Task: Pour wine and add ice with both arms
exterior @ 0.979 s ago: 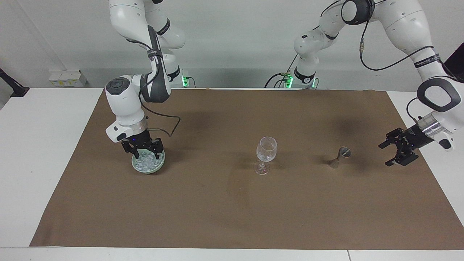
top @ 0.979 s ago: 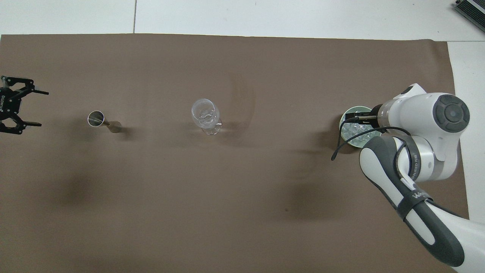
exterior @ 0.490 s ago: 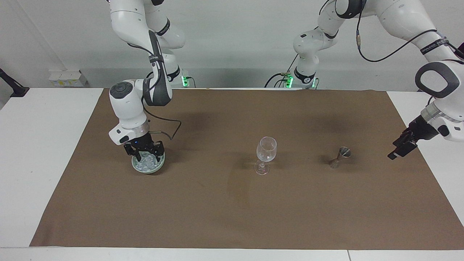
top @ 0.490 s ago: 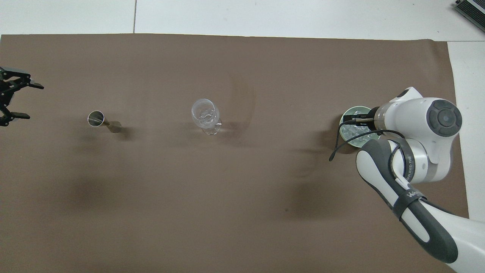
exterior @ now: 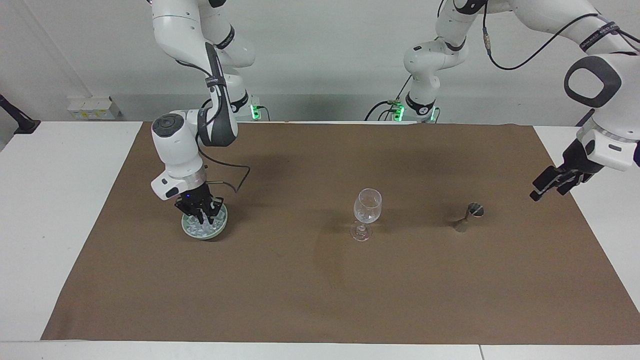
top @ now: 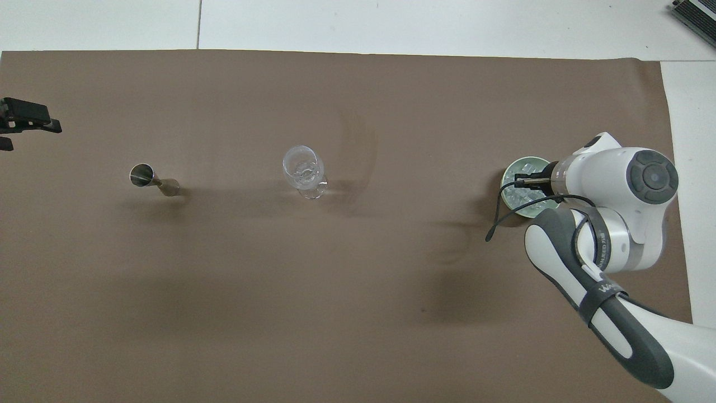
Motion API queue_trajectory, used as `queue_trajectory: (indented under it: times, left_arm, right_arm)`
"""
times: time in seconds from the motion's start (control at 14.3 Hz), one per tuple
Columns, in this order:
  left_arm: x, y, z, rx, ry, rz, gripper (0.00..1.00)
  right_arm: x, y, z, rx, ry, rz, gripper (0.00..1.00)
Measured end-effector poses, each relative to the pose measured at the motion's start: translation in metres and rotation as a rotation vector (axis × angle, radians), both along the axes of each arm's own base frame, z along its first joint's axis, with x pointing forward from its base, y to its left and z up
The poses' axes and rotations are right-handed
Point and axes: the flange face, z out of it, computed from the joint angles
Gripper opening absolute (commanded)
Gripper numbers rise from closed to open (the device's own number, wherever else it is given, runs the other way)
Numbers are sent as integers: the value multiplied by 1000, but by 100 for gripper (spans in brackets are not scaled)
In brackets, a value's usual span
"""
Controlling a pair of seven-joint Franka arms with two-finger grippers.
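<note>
A pale green bowl (exterior: pixel 188 230) of ice (exterior: pixel 202 228) stands toward the right arm's end of the brown mat; it also shows in the overhead view (top: pixel 516 169) with the ice (top: pixel 519 194). My right gripper (exterior: pixel 203 216) reaches down into the bowl, fingers drawn together among the cubes; in the overhead view the wrist hides only part of it. A clear stemmed wine glass (exterior: pixel 367 206) (top: pixel 302 167) stands upright mid-mat. My left gripper (exterior: pixel 544 188) (top: pixel 27 118) hangs in the air over the mat's edge at the left arm's end, turned edge-on.
A small metal jigger (exterior: pixel 468 215) (top: pixel 151 178) stands on the mat between the wine glass and the left arm's end. The brown mat (exterior: pixel 320 290) covers most of the white table.
My right gripper's fingers closed in from wide open while down in the ice bowl. My left gripper rose, drew away from the jigger and turned edge-on.
</note>
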Motion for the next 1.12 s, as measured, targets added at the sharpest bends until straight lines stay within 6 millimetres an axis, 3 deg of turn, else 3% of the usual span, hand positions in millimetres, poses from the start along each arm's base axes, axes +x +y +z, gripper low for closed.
queue_trajectory:
  times: [0.28, 0.49, 0.77, 1.12]
  left_arm:
    - [-24, -54, 36, 76, 36, -120, 100]
    - [-44, -78, 62, 86, 39, -159, 100]
    - [-73, -99, 93, 95, 60, -199, 100]
    - [-78, -108, 93, 93, 70, -216, 100]
  right_arm:
    - [0, 0, 1, 0, -2, 0, 0]
    - [2, -2, 18, -2, -22, -4, 0]
    - [13, -6, 75, -8, -8, -15, 0]
    - [26, -8, 161, -12, -9, -26, 0]
